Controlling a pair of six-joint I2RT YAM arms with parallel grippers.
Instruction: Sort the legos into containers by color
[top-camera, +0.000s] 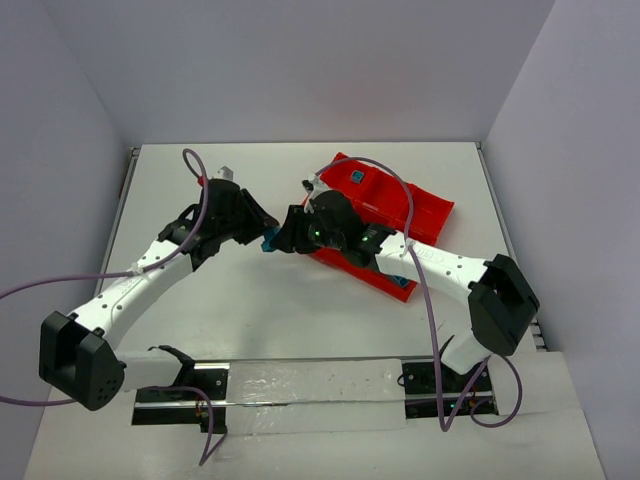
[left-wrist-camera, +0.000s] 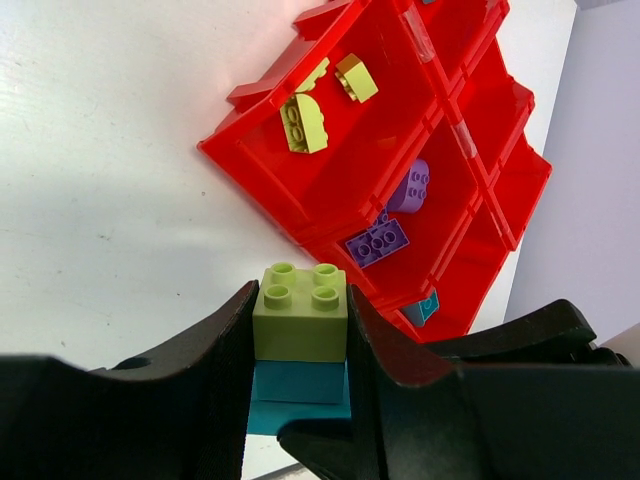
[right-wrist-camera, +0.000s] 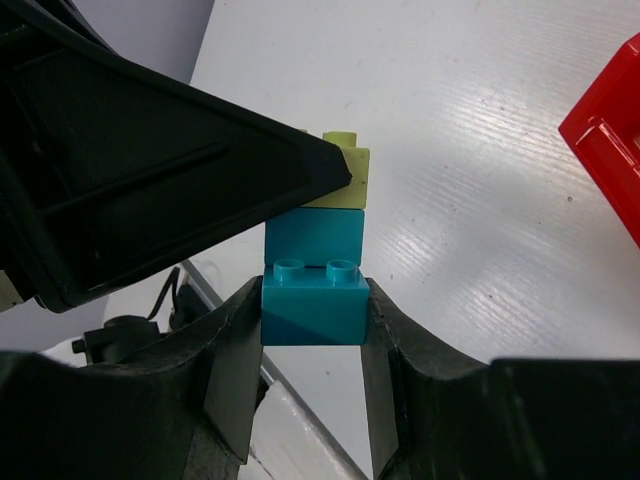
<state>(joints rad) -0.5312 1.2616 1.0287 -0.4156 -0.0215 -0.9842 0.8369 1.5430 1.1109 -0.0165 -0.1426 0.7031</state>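
Note:
My left gripper (left-wrist-camera: 300, 305) is shut on a yellow-green lego (left-wrist-camera: 300, 325) that tops a teal lego (left-wrist-camera: 298, 385). My right gripper (right-wrist-camera: 314, 305) is shut on a lower teal lego (right-wrist-camera: 314, 312) whose studs show just under the upper teal one (right-wrist-camera: 314, 236); I cannot tell whether they are joined. The two grippers meet (top-camera: 268, 235) left of the red tray (top-camera: 425, 215). One tray compartment (left-wrist-camera: 255, 160) holds yellow pieces (left-wrist-camera: 303, 124), one holds purple legos (left-wrist-camera: 377, 241), and one holds a teal lego (left-wrist-camera: 424, 308).
The tray lies tilted at the centre right of the white table (top-camera: 250, 300). Another teal lego (top-camera: 355, 177) lies in its far compartment. Grey walls enclose the table on three sides. Purple cables (top-camera: 60, 280) hang off both arms.

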